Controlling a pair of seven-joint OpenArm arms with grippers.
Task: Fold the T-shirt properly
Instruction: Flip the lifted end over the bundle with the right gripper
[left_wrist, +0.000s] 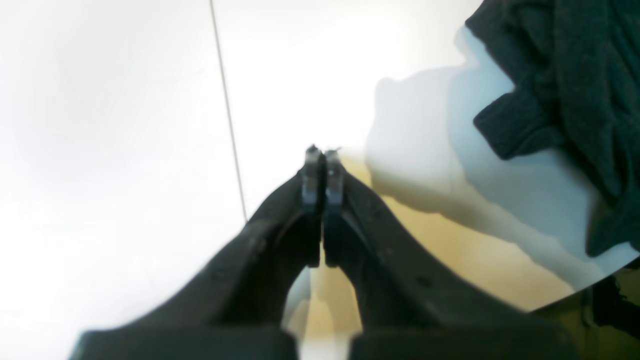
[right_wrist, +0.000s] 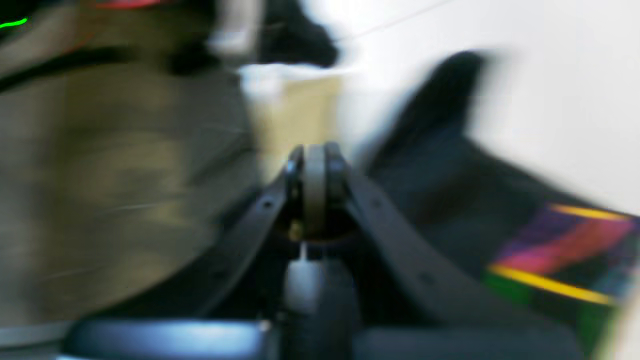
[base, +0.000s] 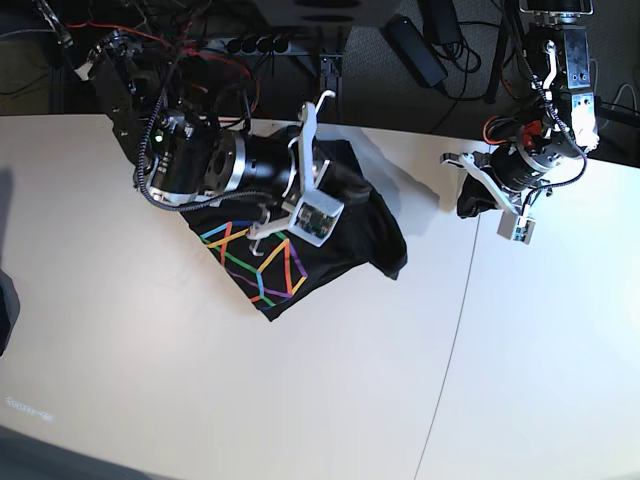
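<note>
The black T-shirt lies crumpled on the white table's far side, its multicoloured line print facing up at the near-left. In the blurred right wrist view, my right gripper is shut with nothing visible between its fingers, and the T-shirt with its print lies just to its right. From the base view this gripper hovers over the shirt's far part. My left gripper is shut and empty above bare table, with the T-shirt well off to its upper right. It sits right of the shirt.
A thin seam runs across the white table from near the left gripper to the front edge. Cables and power strips lie on the floor beyond the table's far edge.
</note>
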